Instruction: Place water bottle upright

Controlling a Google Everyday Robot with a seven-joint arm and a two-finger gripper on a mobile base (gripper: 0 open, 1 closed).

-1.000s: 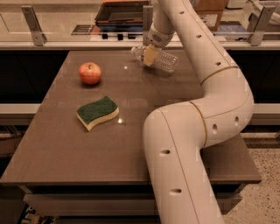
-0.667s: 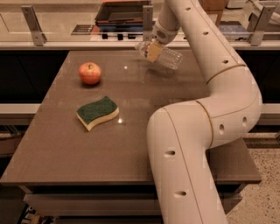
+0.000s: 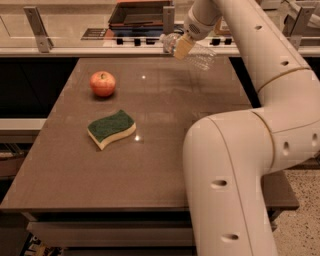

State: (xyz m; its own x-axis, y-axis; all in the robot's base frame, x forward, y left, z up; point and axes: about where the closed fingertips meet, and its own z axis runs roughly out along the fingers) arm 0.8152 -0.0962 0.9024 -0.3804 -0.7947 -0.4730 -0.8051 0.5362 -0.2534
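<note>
The water bottle point(image 3: 202, 56) is a clear ribbed plastic bottle, tilted close to horizontal, with one end pointing left and the body slanting down to the right. It hangs over the far edge of the brown table point(image 3: 170, 125). My gripper point(image 3: 182, 46) comes down from the white arm at the top of the camera view and is shut on the bottle near its left end. One tan finger pad point(image 3: 183, 48) shows in front of the bottle, and the other finger is hidden behind it.
A red apple point(image 3: 102, 83) sits at the table's far left. A green and yellow sponge point(image 3: 111, 129) lies left of centre. My arm's large white links point(image 3: 235, 175) cover the table's right side. A counter with a dark tray point(image 3: 140, 15) runs behind the table.
The gripper has risen and moved toward the far edge with the bottle in it, so the bottle now hangs higher off the tabletop. The apple and sponge have not moved.
</note>
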